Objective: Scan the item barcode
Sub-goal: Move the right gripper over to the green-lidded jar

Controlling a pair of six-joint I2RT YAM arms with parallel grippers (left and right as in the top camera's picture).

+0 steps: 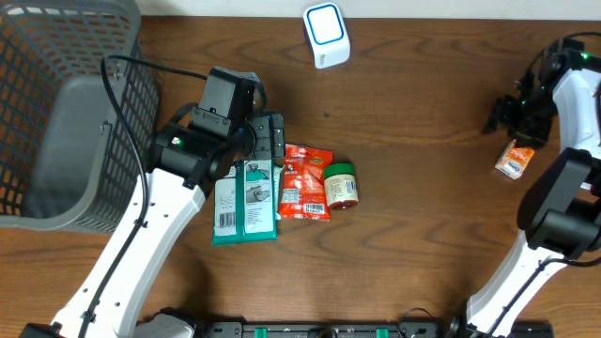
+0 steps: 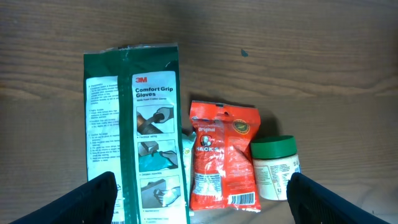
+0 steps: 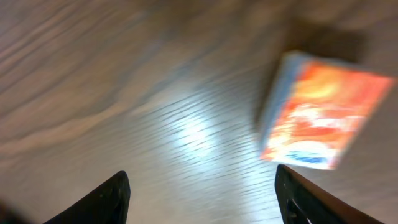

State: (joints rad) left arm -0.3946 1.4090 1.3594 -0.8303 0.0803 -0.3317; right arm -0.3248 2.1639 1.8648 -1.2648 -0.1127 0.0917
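While the right gripper (image 3: 200,182) hangs over the far right of the wooden table (image 1: 423,244), its two dark fingers stand wide apart with nothing between them. The small orange box (image 1: 515,160) lies flat on the wood just beside it, free of both fingers. From above, the box's long axis runs on a slant, with the paler end toward the lower left and the orange end toward the upper right. It looks like a thin printed carton with square corners. The wrist view is too blurred to read anything on it, though a pale blue-white side edge shows.

Over in the middle, the left gripper (image 2: 202,183) is also spread open, holding nothing, above a flat green glove packet (image 2: 155,124) of glossy film that lies lengthwise. Touching its edge is a crinkled red snack bag (image 2: 221,155), and next to that a small white jar (image 2: 273,171) with a green lid lies on its side.

A white scanner (image 1: 326,35) with a blue-rimmed window sits at the far edge, well apart from the box. A grey mesh basket (image 1: 94,56) fills the left corner.
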